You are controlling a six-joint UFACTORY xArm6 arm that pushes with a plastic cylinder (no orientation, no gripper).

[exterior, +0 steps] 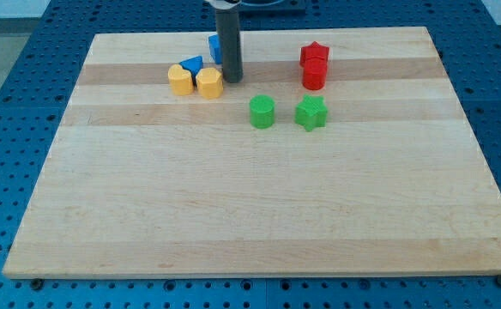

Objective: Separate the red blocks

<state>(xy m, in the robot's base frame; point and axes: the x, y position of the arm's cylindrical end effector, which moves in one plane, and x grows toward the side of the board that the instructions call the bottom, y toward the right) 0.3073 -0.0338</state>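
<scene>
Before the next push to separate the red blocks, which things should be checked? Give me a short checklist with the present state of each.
1. Red blocks apart: not ok; red star touches red cylinder.
2. My tip beside the reds: not ok; it is to their left, by a yellow block.
3. Path from tip to reds: ok, bare board.
4. Room above the star before the edge: ok.
5. Green blocks away from reds: ok, apart below.

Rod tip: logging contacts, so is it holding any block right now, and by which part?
Nothing is held. My tip is a bare rod with no tool to grasp; it stands just right of the yellow block, well left of the red blocks.
</scene>
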